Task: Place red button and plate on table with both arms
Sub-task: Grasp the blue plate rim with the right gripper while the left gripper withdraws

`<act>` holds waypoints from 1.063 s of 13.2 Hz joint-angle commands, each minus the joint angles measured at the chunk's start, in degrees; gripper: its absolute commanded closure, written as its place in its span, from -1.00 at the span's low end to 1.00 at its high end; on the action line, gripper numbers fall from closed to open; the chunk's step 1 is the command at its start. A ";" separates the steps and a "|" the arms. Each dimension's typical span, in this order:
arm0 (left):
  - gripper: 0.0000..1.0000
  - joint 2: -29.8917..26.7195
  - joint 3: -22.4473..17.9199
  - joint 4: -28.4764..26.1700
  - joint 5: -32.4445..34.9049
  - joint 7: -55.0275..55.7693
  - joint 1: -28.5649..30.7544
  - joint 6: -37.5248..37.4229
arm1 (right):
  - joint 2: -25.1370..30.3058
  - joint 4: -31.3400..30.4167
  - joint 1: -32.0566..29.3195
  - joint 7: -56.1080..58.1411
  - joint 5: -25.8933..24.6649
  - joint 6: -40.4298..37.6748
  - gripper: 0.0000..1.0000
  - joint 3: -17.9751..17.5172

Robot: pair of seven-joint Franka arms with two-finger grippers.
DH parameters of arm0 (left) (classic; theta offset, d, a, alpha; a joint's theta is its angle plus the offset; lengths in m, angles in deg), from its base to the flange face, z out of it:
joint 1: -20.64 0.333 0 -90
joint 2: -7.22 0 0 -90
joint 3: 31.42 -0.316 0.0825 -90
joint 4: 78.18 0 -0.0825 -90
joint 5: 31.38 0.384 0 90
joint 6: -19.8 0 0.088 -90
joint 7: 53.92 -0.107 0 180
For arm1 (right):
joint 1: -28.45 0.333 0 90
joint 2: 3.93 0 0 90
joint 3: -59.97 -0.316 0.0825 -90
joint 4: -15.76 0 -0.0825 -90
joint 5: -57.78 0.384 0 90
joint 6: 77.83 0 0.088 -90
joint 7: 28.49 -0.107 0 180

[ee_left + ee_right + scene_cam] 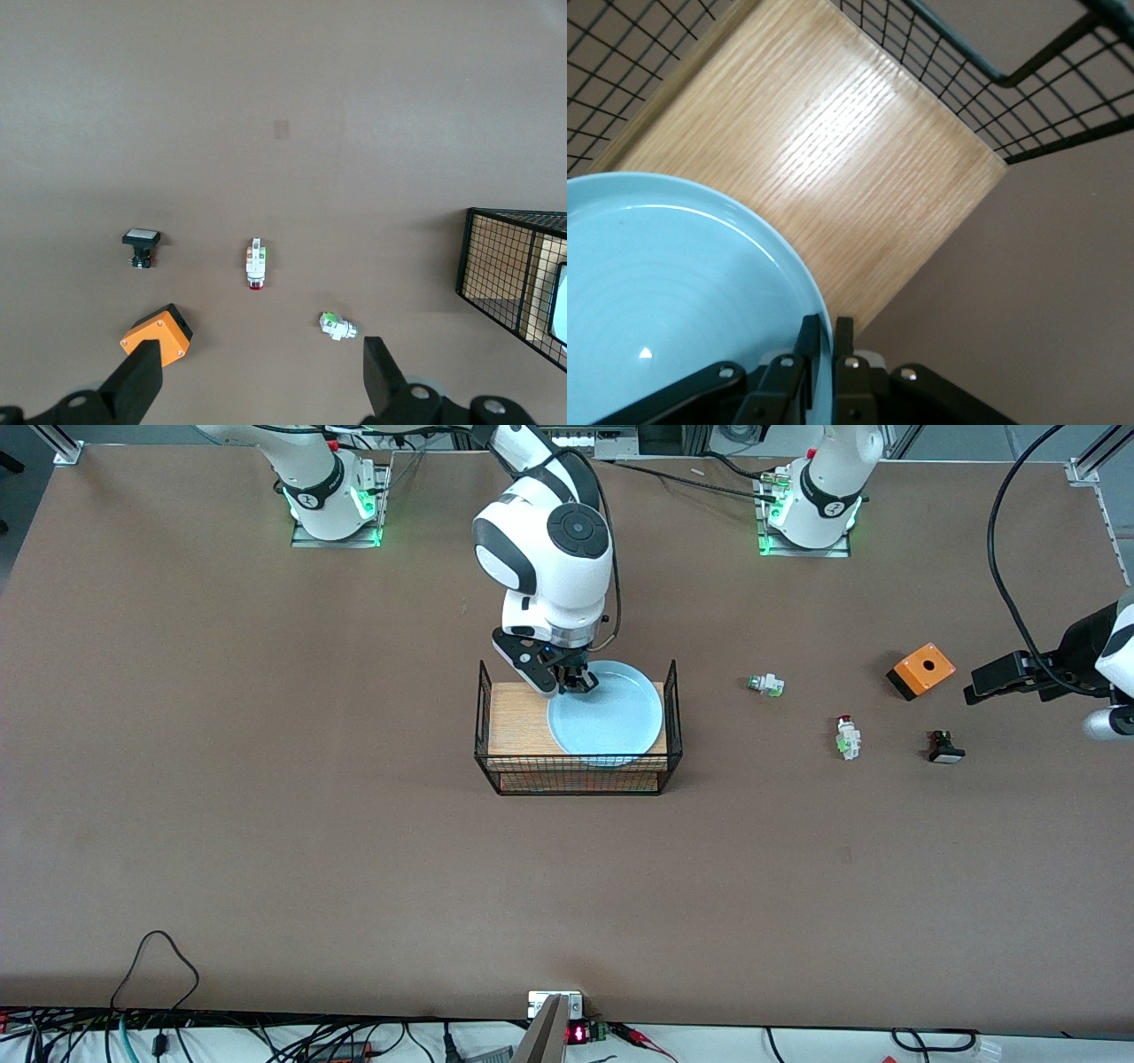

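The light-blue plate [611, 717] lies on the wooden top of the black wire rack [576, 779] in the middle of the table [266, 824]. My right gripper [576, 684] is closing on the plate's rim, one finger inside and one outside, as the right wrist view [827, 323] shows on the plate [673, 283]. The red button [848, 737] lies on the table toward the left arm's end, also in the left wrist view [255, 264]. My left gripper [979, 684] hangs open and empty [261, 350] above the table near that end.
A green-capped white button [765, 685] lies between the rack and the red button. An orange box [921, 670] and a black-bodied button [945, 747] lie near the left gripper. The rack's wire ends [992, 71] rise above its wooden top [824, 150].
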 commanded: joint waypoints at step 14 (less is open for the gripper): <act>-1.00 -1.80 -8.83 -0.01 -0.13 -4.73 -7.88 2.34 | 10.09 0.43 -9.48 0.49 13.55 -20.37 1.00 0.88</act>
